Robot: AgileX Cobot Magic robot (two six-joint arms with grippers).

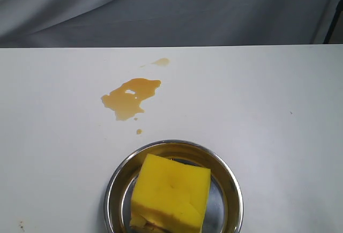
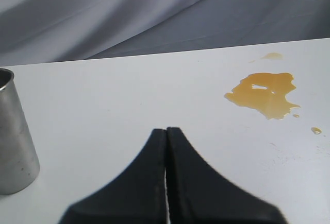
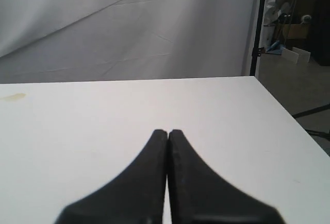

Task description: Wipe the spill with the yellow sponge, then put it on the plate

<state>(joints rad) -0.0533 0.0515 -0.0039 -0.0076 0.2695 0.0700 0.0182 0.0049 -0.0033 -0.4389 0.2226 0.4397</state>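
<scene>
- Sponge first: the yellow sponge [image 1: 171,193] sits inside the plate [image 1: 174,144], yellow face up and turned at an angle to the rim.
- Just beyond the plate and a little left lies the spill [image 1: 130,98], unwiped on the white table [image 1: 268,110]. One stray droplet [image 1: 139,132] sits between puddle and rim, and another patch lies past the far side.
- The left gripper [image 2: 166,131] has its jaws pressed together on nothing. The puddle shows ahead of it and off to one side.
- The right gripper [image 3: 168,131] is likewise closed and empty, facing bare table well apart from the mess.
- As I read it, the step in hand is lifting the sponge out, and the left arm looks better placed for that.
- I'd spread the jaws wide before descending and straddle two opposite flat sides. The fingertips should stay off the raised rim — a nudge could skid that shiny dish.
- For the wipe, I'd lay the sponge flat and pull from the droplets inward, pressing lightly so liquid isn't pushed outward.
- A metal cup [image 2: 15,141] stands beside the left arm — I'd swing clear of it.
</scene>
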